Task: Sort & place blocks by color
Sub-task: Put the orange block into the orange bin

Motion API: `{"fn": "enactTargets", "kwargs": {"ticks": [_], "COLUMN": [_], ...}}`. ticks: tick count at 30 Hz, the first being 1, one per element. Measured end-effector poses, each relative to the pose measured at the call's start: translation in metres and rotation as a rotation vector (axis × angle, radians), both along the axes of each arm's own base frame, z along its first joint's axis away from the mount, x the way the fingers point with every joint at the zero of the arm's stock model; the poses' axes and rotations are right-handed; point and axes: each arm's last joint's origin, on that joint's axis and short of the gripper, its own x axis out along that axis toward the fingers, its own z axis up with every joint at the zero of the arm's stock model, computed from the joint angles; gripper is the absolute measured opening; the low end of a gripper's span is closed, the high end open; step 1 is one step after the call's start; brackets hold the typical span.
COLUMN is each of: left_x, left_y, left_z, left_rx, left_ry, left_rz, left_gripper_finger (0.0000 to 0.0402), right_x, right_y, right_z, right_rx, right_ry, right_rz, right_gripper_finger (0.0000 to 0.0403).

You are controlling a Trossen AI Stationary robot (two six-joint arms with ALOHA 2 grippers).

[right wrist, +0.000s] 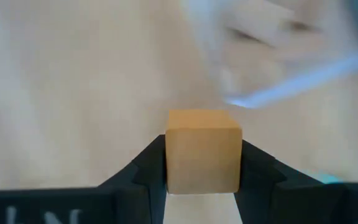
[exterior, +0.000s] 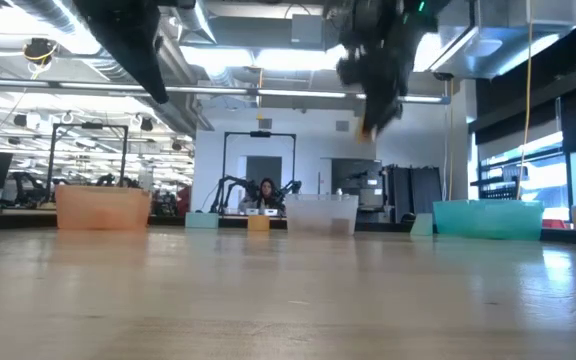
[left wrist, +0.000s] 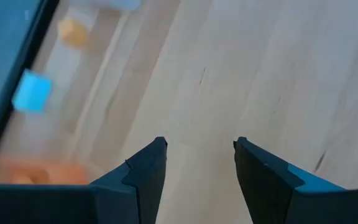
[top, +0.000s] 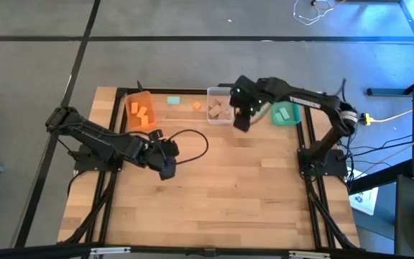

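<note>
Right gripper (right wrist: 202,163) pinches an orange block (right wrist: 202,149) beside the clear bin (top: 218,93); left gripper (left wrist: 199,163) hangs open, empty.

You're in a robotics lab: the low view looks past the wooden surface (exterior: 288,300) into an open hall with exposed ceiling ducts (exterior: 28,75), rows of workbenches (exterior: 8,195), another robot rig (exterior: 230,187), and a person (exterior: 266,192) seated behind it.
</note>
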Motion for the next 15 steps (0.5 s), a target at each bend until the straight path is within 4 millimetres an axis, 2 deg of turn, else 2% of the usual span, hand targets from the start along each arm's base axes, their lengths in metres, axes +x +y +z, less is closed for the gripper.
{"fn": "enactTargets", "kwargs": {"ticks": [6,10,15], "left_x": [0.009,0.018,0.026], "left_y": [-0.011,-0.022,-0.038], "left_z": [0.005,0.014,0.026], "left_rx": [0.139,0.245,0.391], "left_ry": [0.000,-0.074,-0.182], "left_rz": [-0.295,-0.484,-0.682], "left_gripper_finger": [0.0179,0.0179,0.0179], "right_x": [0.007,0.015,0.022], "right_y": [0.079,0.124,0.162], "right_z": [0.036,0.041,0.042], "right_rx": [0.164,0.240,0.256], "right_ry": [-0.192,-0.237,-0.282], "right_rz": [0.228,0.372,0.490], "right_gripper_finger": [0.0133,0.0133,0.0133]}}
